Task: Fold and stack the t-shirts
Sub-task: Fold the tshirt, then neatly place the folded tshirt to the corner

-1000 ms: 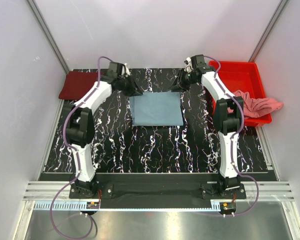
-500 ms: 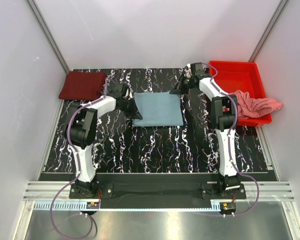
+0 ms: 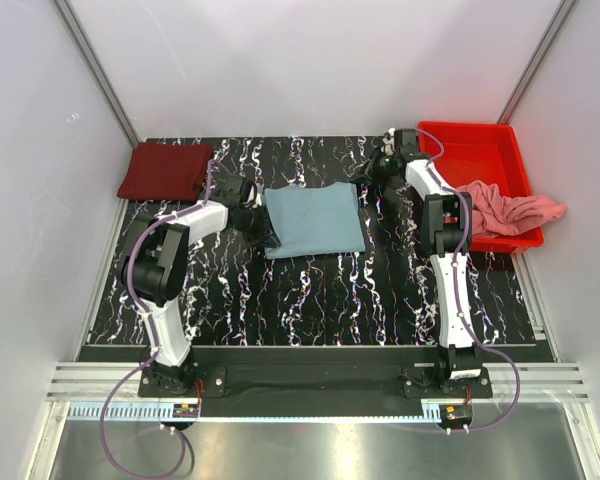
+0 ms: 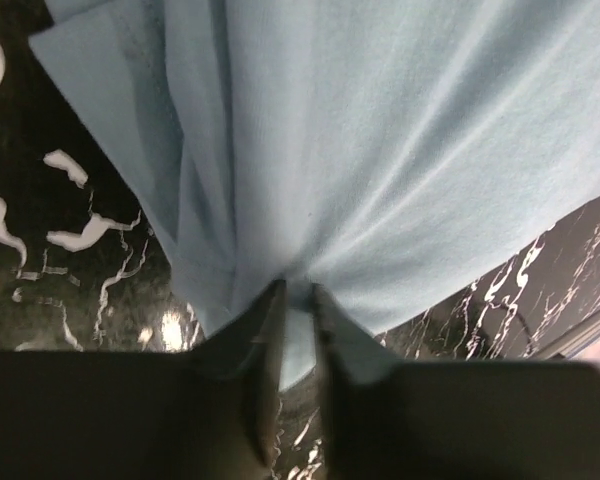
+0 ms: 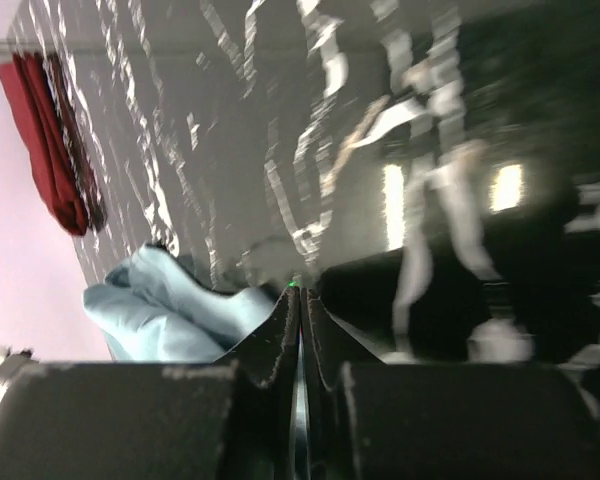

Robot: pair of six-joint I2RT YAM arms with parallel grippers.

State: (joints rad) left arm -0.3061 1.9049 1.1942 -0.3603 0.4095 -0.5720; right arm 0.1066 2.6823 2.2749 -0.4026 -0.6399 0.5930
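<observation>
A folded grey-blue t-shirt (image 3: 315, 222) lies mid-table. My left gripper (image 3: 263, 232) is at its left edge; in the left wrist view the narrow jaws (image 4: 298, 295) are opening over a puckered fold of that grey-blue cloth (image 4: 380, 150). My right gripper (image 3: 372, 174) sits just past the shirt's far right corner. Its fingers (image 5: 300, 292) are pressed together, with the grey-blue cloth (image 5: 160, 310) bunched beside the left one and nothing visible between them. A folded maroon t-shirt (image 3: 165, 170) rests at the far left. A salmon pink t-shirt (image 3: 515, 210) hangs crumpled over the tray's rim.
The red plastic tray (image 3: 480, 150) stands at the far right corner, close behind the right arm. White walls with metal posts enclose the black marbled table (image 3: 310, 290) on three sides.
The left gripper has come down from the shirt's far left corner to its left edge, rumpling the cloth. The right gripper has shut and drawn back rightward from the far right corner.
</observation>
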